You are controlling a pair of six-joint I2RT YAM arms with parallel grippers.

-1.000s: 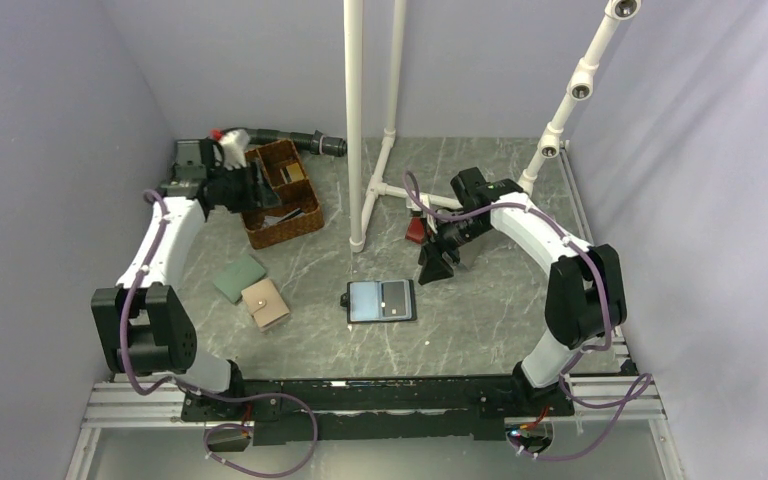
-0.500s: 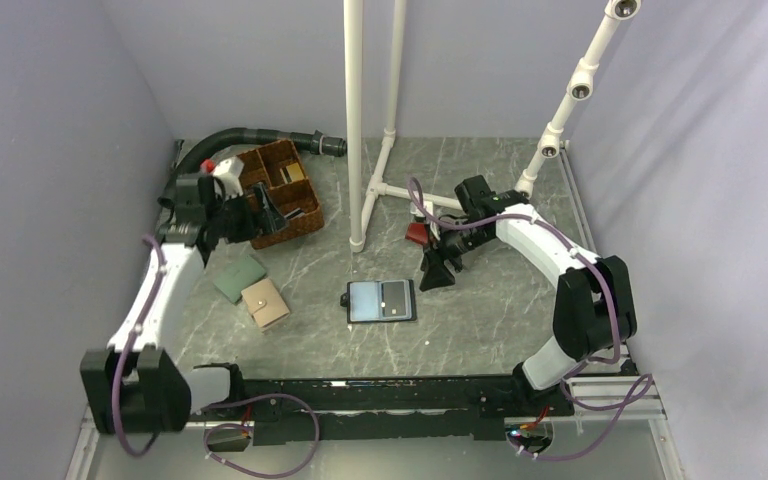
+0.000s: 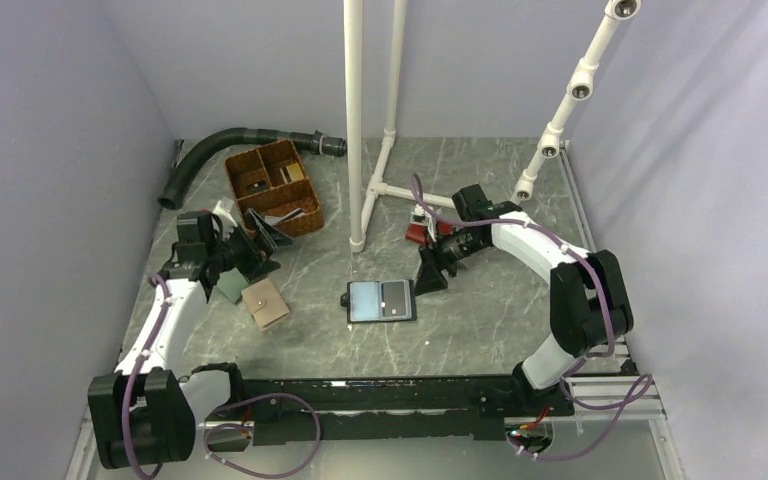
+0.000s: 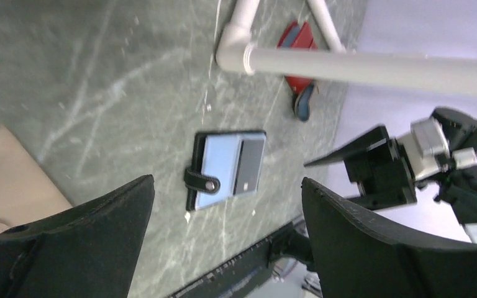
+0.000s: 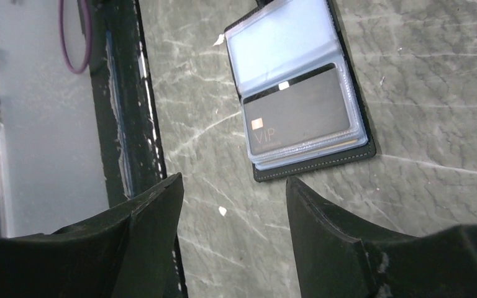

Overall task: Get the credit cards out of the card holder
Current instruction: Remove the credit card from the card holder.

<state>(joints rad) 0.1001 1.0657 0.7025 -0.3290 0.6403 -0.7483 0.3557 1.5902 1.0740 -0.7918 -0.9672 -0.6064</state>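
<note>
Left gripper [image 3: 270, 250] spread wide, empty, beside one green wallet [image 3: 228, 288] and one beige wallet [image 3: 265, 304]. Right gripper [image 3: 432, 270] parted, empty, near one card holder [image 3: 365, 300] lying open; one dark card [image 5: 301, 112] sleeved inside.

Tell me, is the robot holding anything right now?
No. The left gripper and right gripper are both open and empty; the card holder lies untouched.

Lighting's even and soft, a bit cool, barely any shadows on the table [image 3: 480, 330]. Wrist views are mushier: the fingers [image 4: 372, 248] up close are dark blurry blobs, and there's some glare on the card holder [image 5: 298, 81].
</note>
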